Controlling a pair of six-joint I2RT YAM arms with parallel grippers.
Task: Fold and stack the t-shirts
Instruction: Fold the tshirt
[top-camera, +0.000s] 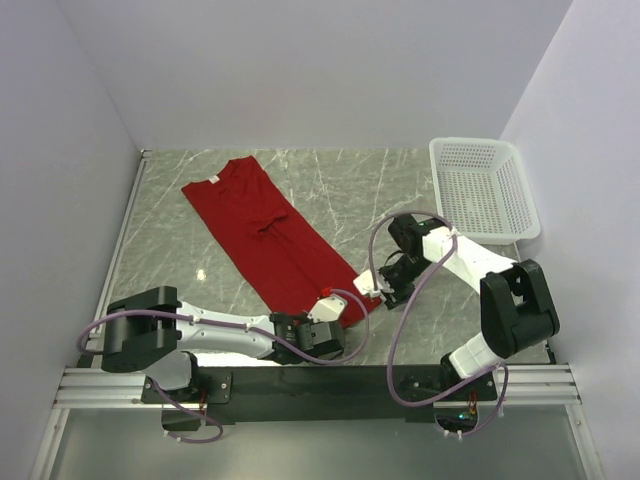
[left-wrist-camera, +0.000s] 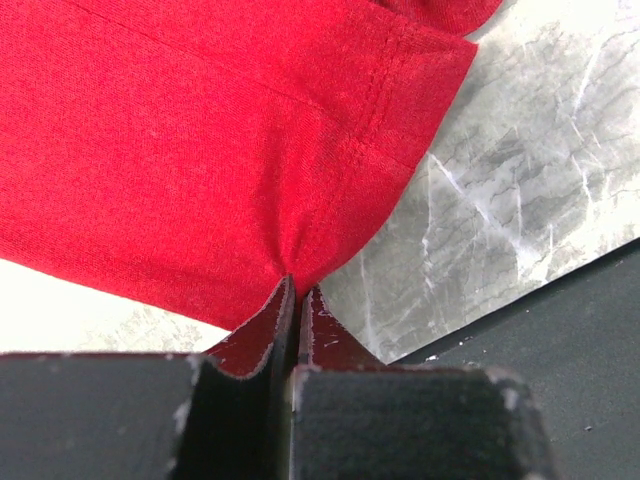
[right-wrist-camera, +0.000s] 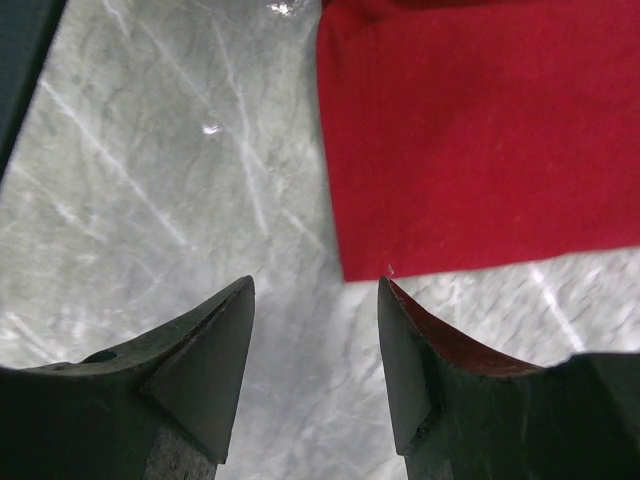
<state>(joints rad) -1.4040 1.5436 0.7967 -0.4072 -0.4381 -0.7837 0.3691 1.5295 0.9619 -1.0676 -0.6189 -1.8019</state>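
Labels: the only marking found is a small white neck tag (top-camera: 212, 181) at the collar of the t-shirt (top-camera: 268, 238); it is too small for any writing to be read. The t-shirt is deep red and lies on the grey marbled table (top-camera: 190, 265) as a long narrow strip, running diagonally from the collar at the far left to the hem at the near centre. My left claw (left-wrist-camera: 297, 292) is closed tight on the near hem corner, with red cloth puckered and pinched between the two fingers, as the left wrist view shows. My right claw (right-wrist-camera: 315, 292) stands open over bare table at the other hem corner and has hold of nothing; the hem edge lies just ahead of its right finger, and I cannot tell whether it touches. Surroundings: a white mesh basket (top-camera: 485, 190) sits at the far right corner of the table, well apart from the t-shirt. Purple cables (top-camera: 385, 245) loop from both arms. A black rail (top-camera: 320, 378) runs along the near edge, just beside my left claw.
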